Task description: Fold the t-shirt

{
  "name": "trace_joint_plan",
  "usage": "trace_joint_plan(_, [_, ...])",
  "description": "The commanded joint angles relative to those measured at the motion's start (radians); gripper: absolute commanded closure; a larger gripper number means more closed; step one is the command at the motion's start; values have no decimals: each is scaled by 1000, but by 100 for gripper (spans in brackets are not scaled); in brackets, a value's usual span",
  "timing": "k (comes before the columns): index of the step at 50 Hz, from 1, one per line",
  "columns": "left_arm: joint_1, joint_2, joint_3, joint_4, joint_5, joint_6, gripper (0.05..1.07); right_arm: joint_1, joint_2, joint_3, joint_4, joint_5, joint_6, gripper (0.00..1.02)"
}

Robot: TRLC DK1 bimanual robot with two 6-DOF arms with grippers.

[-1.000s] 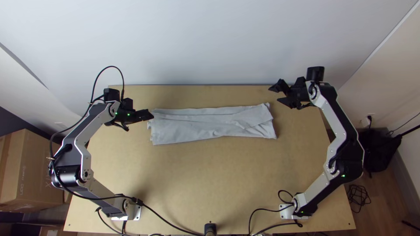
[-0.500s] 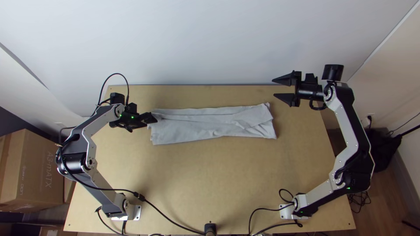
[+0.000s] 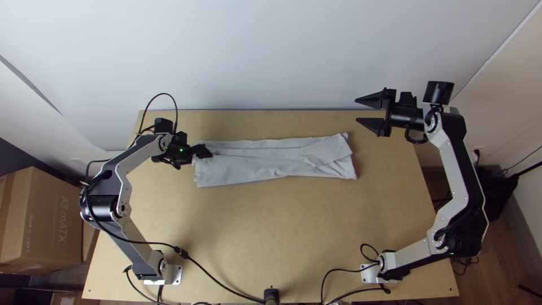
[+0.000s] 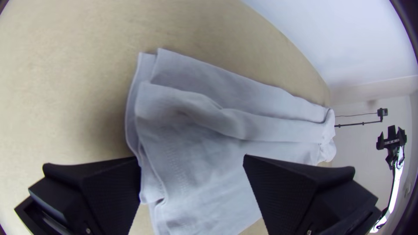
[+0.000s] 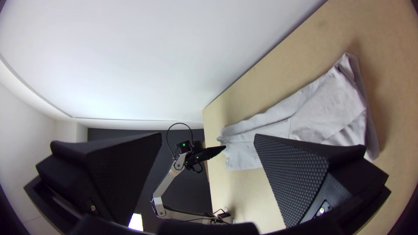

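The left pincer point(image 3: 208, 151) is wide open, its two broad black fingers spread above one short end of the pale grey cloth t-shirt point(image 3: 254, 164); nothing is gripped, and whether the fingertips touch the fabric cannot be told. Its silver-grey and black arm point(image 3: 116, 183) rises from its base, bows outward at the middle, then bends inward to point the pincer along the shirt. From there the shirt runs away across the light wooden surface point(image 3: 243, 226) as a long, narrow folded strip, layered and creased, towards the right pincer point(image 3: 356, 110). That one also stands wide open and holds nothing, just beyond the strip's other end, pointing inward, its arm point(image 3: 460, 181) bowed outward below it.
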Motion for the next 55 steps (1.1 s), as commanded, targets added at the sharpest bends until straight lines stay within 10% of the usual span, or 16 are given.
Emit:
trace_joint_plan(1, [-29, 37, 14, 2, 2, -39, 10, 0, -38, 29, -2, -13, 29, 5])
trace_joint_plan(21, [-107, 17, -35, 28, -2, -67, 12, 0, -67, 2, -2, -13, 28, 5])
trace_joint_plan(32, [-120, 3, -78, 64, -51, -78, 56, 1, -77, -12, -2, -13, 29, 5])
trace_joint_plan(37, [-107, -2, -87, 73, -53, -76, 106, -2, -84, -18, -2, -13, 28, 5])
trace_joint_plan(55, [124, -111, -109, -22, -50, 54, 104, -7, -108, -81, 3, -13, 13, 5])
